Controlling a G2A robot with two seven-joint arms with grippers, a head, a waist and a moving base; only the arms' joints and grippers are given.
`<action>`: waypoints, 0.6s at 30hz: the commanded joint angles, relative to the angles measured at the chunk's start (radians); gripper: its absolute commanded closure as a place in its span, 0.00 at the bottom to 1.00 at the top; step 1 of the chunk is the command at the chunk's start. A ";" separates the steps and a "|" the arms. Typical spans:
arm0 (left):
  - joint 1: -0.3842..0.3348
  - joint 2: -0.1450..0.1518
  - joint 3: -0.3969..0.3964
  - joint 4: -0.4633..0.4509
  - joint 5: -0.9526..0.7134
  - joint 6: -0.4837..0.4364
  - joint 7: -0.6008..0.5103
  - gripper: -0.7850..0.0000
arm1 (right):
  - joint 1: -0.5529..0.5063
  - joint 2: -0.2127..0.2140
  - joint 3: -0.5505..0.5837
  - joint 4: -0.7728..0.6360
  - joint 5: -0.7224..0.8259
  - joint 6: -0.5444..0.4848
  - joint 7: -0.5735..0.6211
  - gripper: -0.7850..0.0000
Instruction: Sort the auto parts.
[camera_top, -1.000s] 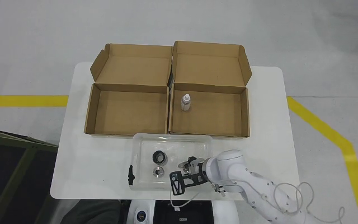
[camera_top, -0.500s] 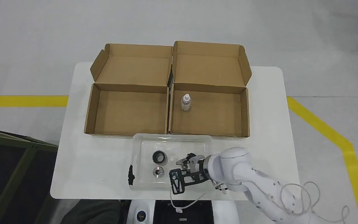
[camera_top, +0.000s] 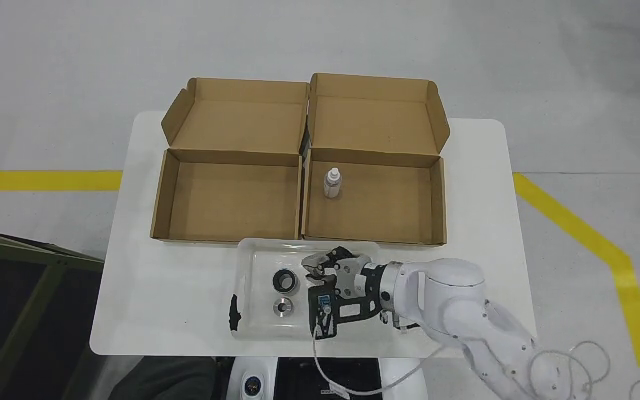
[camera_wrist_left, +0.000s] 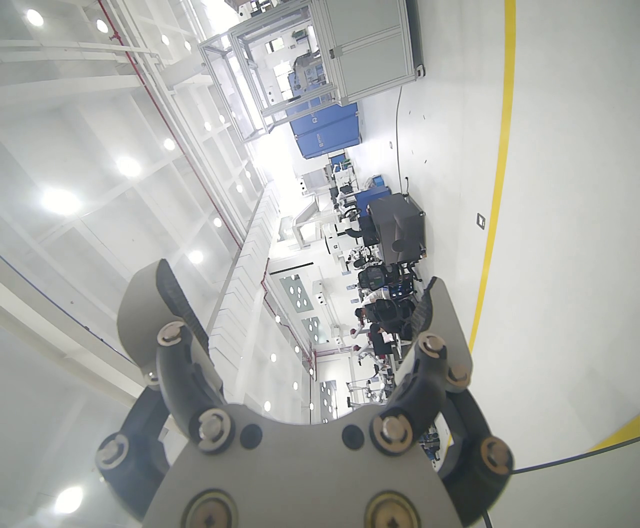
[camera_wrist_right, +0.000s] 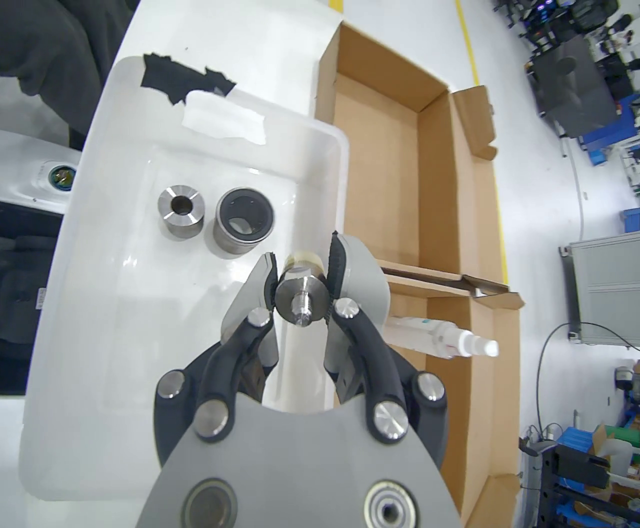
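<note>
My right tool (camera_wrist_right: 300, 295) is clamped on a studded metal part (camera_wrist_right: 295, 292) over the tray (camera_wrist_right: 340, 145), inside its rim. A metal bushing (camera_wrist_right: 181, 210) and a dark-bored sleeve (camera_wrist_right: 245, 220) stand nearby on the tray's floor. Beyond the tray's far rim sit open cardboard boxes (camera_wrist_right: 380, 165), one holding a spray bottle (camera_wrist_right: 440, 340).
</note>
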 joint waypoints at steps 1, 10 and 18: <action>0.000 0.000 0.000 0.000 0.000 0.000 0.000 0.00 | -0.016 0.005 0.030 -0.016 -0.027 0.024 -0.056 1.00; 0.000 0.000 0.000 0.000 0.000 0.000 0.000 0.00 | -0.092 0.025 0.136 -0.045 -0.106 0.107 -0.257 1.00; 0.000 0.000 0.000 0.000 0.000 0.000 0.000 0.00 | -0.143 0.034 0.204 -0.043 -0.112 0.152 -0.324 1.00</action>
